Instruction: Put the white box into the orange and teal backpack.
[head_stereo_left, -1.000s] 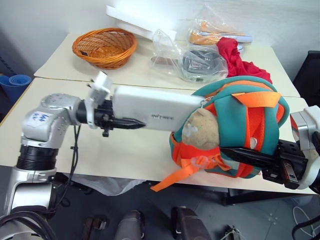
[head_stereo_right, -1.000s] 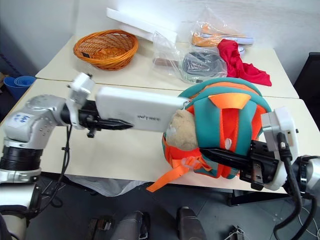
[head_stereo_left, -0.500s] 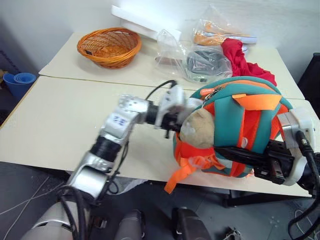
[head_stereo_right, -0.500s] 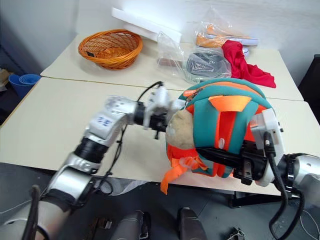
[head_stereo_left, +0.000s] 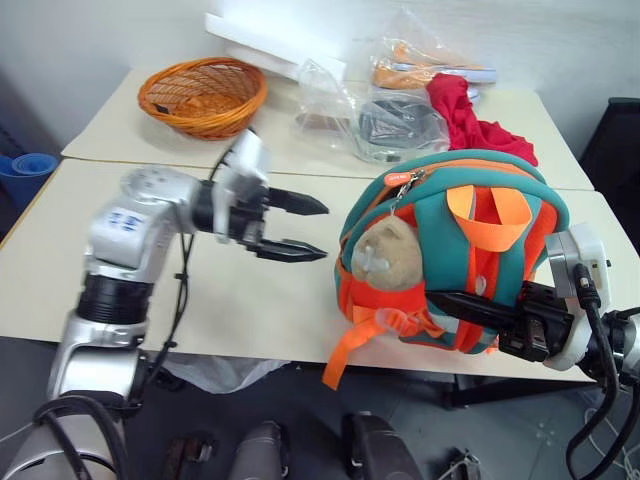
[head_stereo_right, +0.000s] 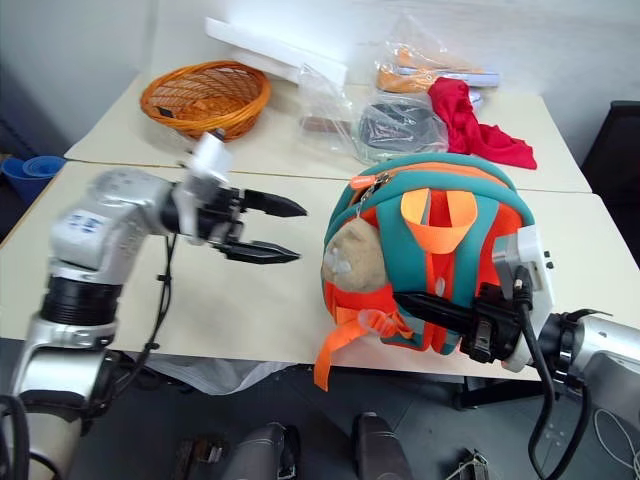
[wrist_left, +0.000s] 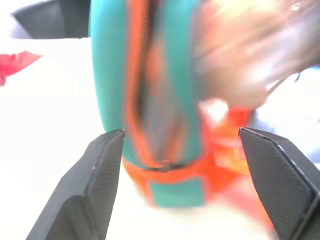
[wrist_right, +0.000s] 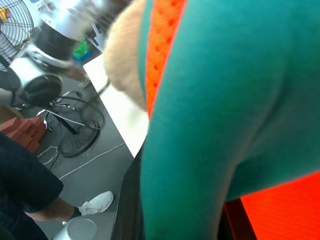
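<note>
The orange and teal backpack (head_stereo_left: 460, 250) stands upright near the table's front edge, its beige plush ball (head_stereo_left: 385, 255) facing left. My left gripper (head_stereo_left: 322, 230) hovers just left of it, open and empty, pointing at the zipper side. In the left wrist view its fingers (wrist_left: 95, 185) frame the backpack (wrist_left: 145, 75). My right gripper (head_stereo_left: 445, 300) is shut on the backpack's lower front, by the orange straps. The white box is hidden from view.
Behind on the far table are an orange wicker basket (head_stereo_left: 203, 92), a long white foam slab (head_stereo_left: 270, 45), clear plastic bags (head_stereo_left: 395, 115) and a red cloth (head_stereo_left: 465, 115). A person's shoe (wrist_right: 97, 202) shows on the floor.
My left gripper carried the white box to the backpack's opening, then opened and drew back to the left without it. The box is no longer seen. The right gripper kept its hold.
</note>
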